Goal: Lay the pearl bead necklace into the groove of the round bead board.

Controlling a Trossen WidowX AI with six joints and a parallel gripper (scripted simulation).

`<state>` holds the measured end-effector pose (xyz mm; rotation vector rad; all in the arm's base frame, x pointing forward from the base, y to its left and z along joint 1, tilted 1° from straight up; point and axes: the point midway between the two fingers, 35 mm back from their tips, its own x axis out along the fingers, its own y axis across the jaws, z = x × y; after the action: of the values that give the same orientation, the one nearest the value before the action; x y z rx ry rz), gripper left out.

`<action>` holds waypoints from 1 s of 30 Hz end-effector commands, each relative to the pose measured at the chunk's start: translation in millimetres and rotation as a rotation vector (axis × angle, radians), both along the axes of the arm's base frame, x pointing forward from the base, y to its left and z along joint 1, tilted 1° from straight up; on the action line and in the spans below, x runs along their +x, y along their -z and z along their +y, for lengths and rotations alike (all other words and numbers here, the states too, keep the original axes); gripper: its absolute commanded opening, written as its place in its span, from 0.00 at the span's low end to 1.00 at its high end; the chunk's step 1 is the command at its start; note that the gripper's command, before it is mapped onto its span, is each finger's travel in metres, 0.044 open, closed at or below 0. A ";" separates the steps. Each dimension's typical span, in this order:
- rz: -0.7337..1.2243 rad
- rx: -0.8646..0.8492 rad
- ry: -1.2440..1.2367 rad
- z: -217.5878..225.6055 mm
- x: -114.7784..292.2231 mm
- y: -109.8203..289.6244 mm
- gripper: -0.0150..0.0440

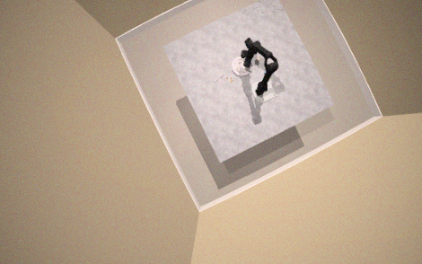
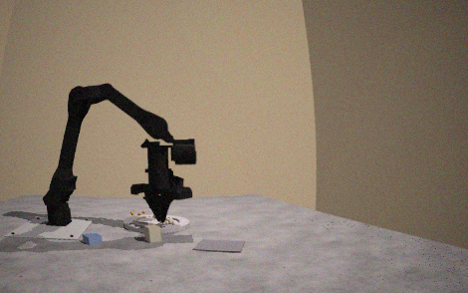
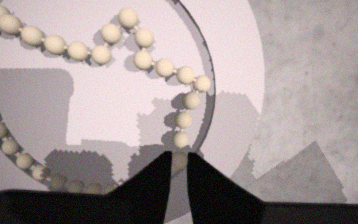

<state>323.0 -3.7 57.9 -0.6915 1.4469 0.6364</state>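
The round bead board [image 1: 235, 68] [image 2: 183, 226] [image 3: 240, 55] is pale, with a dark curved groove edge in the wrist view. The cream pearl necklace [image 3: 164, 67] lies on it. One stretch runs across the board's inner area with a sharp peak. At the lower left, beads follow the curved edge. At the right, beads run down just inside that edge to my fingers. My gripper [image 2: 162, 220] [image 3: 179, 159] points down low over the board and is shut on a bead of the necklace. The fingers hide part of the strand at the bottom.
In the exterior view, a beige block [image 2: 153, 233] stands just in front of the board. A blue block [image 2: 93, 238] is near the arm's white base plate, and a flat grey square [image 2: 219, 245] lies to the right. Small orange pieces [image 1: 231, 79] [image 2: 137, 213] lie beside the board.
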 end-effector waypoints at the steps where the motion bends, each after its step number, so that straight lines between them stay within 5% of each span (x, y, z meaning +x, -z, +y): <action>1: 0.004 -0.001 -0.001 -3.4 3.1 0.2 0.25; 14: 0.004 -0.001 -0.001 -3.6 3.3 8.7 0.25; 30: 0.003 -0.001 -0.001 -3.4 3.1 0.6 0.97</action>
<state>326.2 -7.0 53.5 -0.6897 1.4493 0.6356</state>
